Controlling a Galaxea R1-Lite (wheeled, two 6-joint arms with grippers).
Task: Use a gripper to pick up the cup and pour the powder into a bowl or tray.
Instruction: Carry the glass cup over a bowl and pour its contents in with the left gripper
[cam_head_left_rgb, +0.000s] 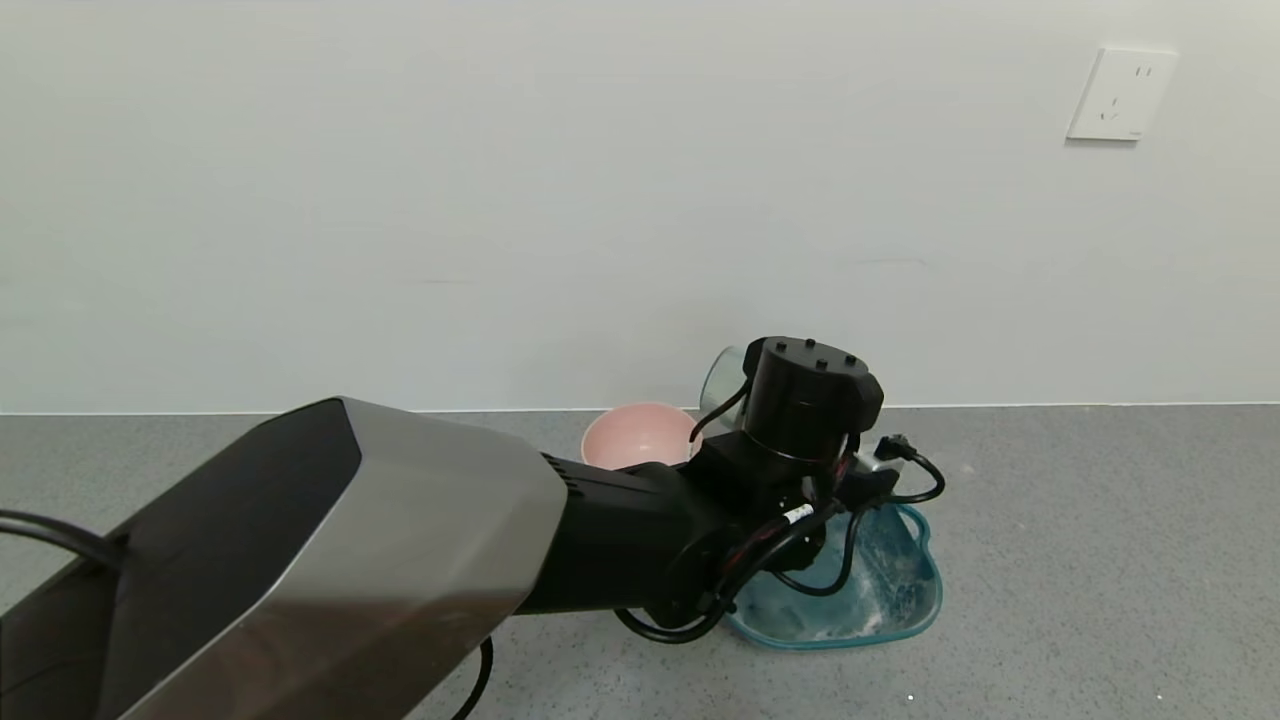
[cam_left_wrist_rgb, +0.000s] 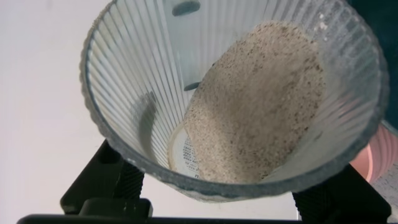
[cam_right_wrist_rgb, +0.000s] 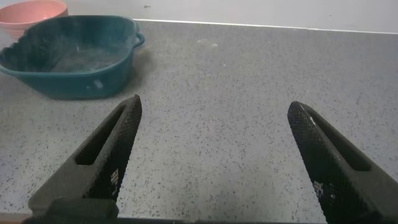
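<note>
My left gripper (cam_head_left_rgb: 800, 420) is shut on the cup (cam_head_left_rgb: 722, 380), a clear ribbed tumbler held tipped on its side above the teal tray (cam_head_left_rgb: 900, 590). In the left wrist view the cup (cam_left_wrist_rgb: 130, 81) fills the picture, its mouth towards the camera. The beige powder (cam_left_wrist_rgb: 255, 106) is banked along one wall short of the rim, and the black fingers (cam_left_wrist_rgb: 118, 180) press the cup's sides. The tray is dusted white inside and also shows in the right wrist view (cam_right_wrist_rgb: 68, 62). My right gripper (cam_right_wrist_rgb: 214, 107) is open and empty, over the grey table, away from the tray.
A small pink bowl (cam_head_left_rgb: 635, 435) stands by the wall just left of the tray and touches it in the right wrist view (cam_right_wrist_rgb: 31, 12). A white wall runs along the table's far edge. A wall socket (cam_head_left_rgb: 1120, 95) is at the upper right.
</note>
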